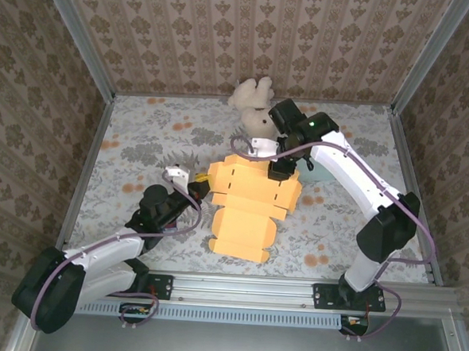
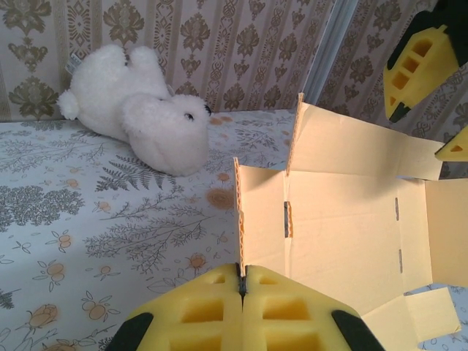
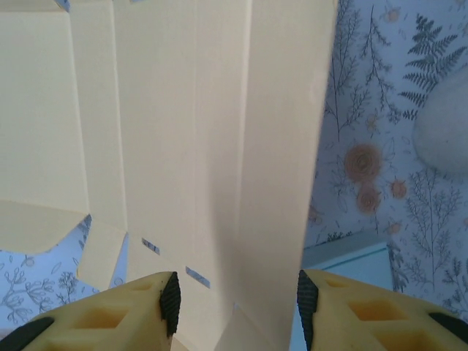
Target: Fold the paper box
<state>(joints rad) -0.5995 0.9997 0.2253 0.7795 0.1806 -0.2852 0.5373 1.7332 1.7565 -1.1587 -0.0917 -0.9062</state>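
Floral tabletop [image 1: 141, 138] carries the paper box [image 1: 253, 200], mostly flat at centre, its left flap [image 2: 262, 212] pinched upright in the closed left claw [image 2: 242, 281], the half-open right claw [image 3: 238, 296] astride the far panel [image 3: 219, 146]: the step looks like raising the side walls, and next that claw probably needs to clamp and fold inward

Non-task items: white plush toy [image 1: 253, 107], pale blue flat item [image 3: 345, 265].
Plush lies on its side mid far edge of floral table [image 1: 133, 145], by the patterned wall [image 1: 227, 32]; blue item right of centre, partly covered.
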